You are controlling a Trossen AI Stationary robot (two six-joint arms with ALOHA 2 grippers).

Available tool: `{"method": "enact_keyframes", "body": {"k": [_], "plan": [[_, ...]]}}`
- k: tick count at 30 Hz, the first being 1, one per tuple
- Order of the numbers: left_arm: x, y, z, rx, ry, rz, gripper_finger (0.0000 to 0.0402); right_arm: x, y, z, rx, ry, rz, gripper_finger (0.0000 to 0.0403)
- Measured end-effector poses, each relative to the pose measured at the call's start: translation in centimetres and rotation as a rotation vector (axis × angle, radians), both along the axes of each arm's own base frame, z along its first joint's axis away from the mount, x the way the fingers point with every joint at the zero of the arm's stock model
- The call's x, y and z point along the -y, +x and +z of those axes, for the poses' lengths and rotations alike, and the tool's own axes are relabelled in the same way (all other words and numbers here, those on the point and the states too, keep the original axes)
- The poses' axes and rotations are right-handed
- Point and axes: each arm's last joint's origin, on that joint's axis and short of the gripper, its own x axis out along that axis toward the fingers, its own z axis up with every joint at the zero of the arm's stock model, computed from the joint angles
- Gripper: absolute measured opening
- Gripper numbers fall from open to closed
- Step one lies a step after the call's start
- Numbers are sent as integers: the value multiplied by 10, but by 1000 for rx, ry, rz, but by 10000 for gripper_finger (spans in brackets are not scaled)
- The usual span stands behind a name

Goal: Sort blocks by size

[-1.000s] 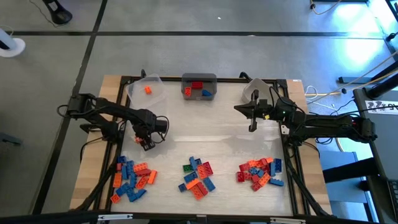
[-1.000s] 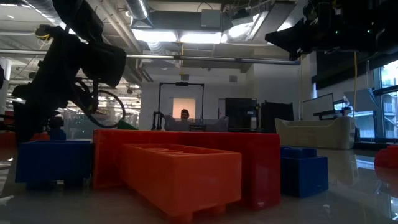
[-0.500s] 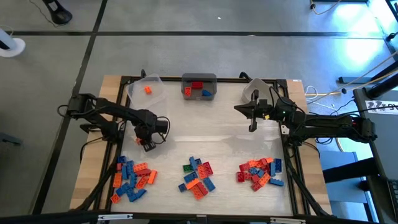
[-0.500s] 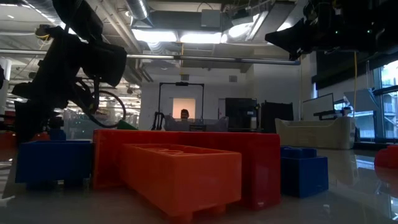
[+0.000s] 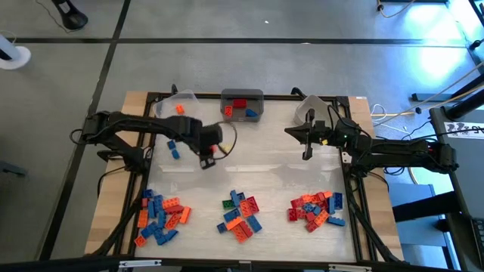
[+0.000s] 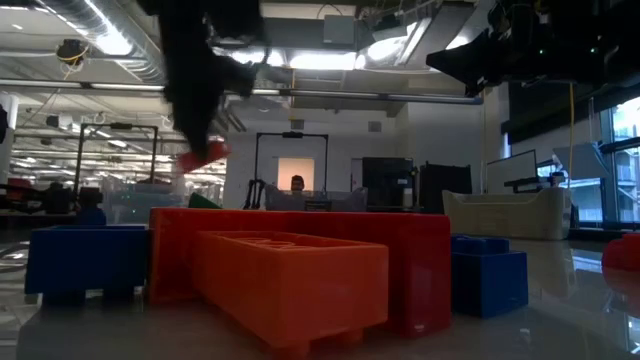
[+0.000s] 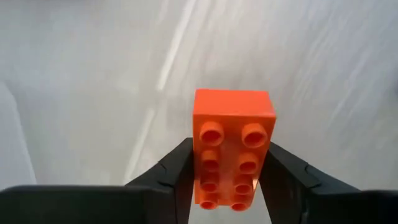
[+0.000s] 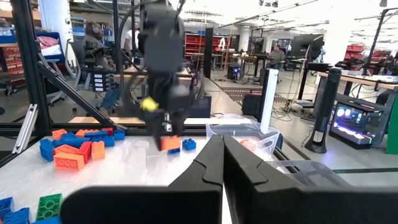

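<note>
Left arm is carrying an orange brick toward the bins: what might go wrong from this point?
The left gripper pinches the orange brick by its sides, and one end of it juts out past the fingers; it may pivot or slip out while carried. The clear bin and grey bin sit close together, so a drop could land in the wrong one. The right gripper waits shut, clear of the path.

High view straight down; low view level at tabletop; both share blocks (image 5: pixel 240 214).

Three heaps of red, orange, blue and green blocks (image 5: pixel 240 214) lie along the table's near edge; one orange eight-stud block (image 7: pixel 232 148) hangs aloft.
</note>
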Motion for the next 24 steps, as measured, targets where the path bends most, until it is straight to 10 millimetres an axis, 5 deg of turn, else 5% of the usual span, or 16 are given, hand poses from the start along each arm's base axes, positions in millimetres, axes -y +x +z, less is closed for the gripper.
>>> {"method": "enact_keyframes", "body": {"k": [11,24], "plan": [[-74,29,33,409,259,16,138,0,0,0,3,-1,0,5],[-149,39,2,468,370,122,139,1,0,0,2,-2,-19,5]]}}
